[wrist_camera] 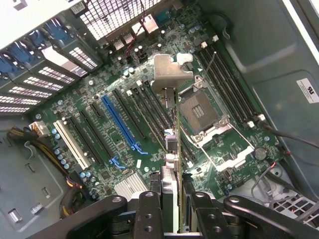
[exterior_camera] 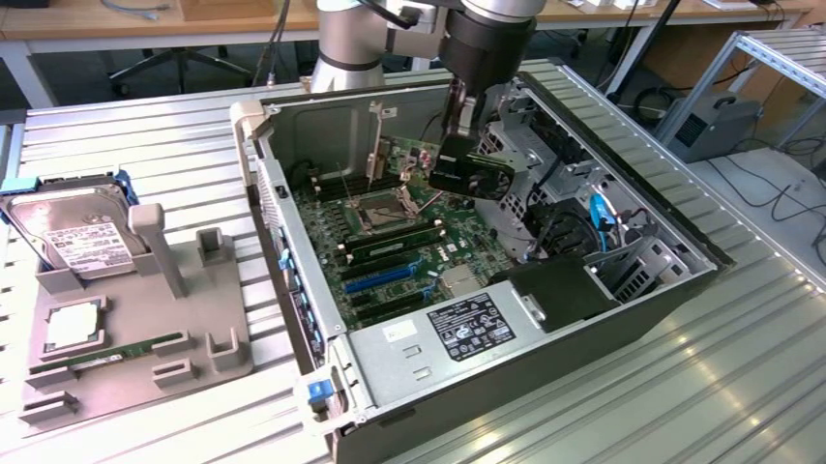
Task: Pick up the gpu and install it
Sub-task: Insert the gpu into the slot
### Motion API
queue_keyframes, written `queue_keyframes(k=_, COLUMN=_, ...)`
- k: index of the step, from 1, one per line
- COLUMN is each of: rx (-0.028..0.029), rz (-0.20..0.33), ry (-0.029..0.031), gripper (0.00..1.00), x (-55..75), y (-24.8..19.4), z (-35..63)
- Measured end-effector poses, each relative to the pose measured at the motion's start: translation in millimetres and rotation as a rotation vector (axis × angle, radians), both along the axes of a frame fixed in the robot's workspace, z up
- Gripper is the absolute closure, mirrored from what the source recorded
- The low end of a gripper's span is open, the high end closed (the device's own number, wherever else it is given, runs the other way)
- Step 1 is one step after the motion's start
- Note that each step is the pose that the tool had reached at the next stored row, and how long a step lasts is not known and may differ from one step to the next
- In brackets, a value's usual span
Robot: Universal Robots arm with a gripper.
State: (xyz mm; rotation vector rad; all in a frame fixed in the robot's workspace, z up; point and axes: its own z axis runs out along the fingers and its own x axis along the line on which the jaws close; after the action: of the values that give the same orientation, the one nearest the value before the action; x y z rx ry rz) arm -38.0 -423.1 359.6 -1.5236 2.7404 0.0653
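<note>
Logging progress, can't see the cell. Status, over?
Gripper shut on gpu. Held edge-on above motherboard, not seated. Nothing seen in between.

The gpu [wrist_camera: 177,124] has its upper edge held inside the claw [wrist_camera: 173,201] clamped around it

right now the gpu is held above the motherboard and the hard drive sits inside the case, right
Not quite: the hard drive sits outside the case, on the grey fixture at the exterior view's left. The rest stands: the gpu is held above the motherboard, as the exterior view shows.
</note>
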Motion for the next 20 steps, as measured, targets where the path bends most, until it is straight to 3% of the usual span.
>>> queue_keyframes(k=20, rx=0.0000, rz=0.029, ry=0.0000, gripper=0.73, x=0.0, y=0.0, z=-0.2)
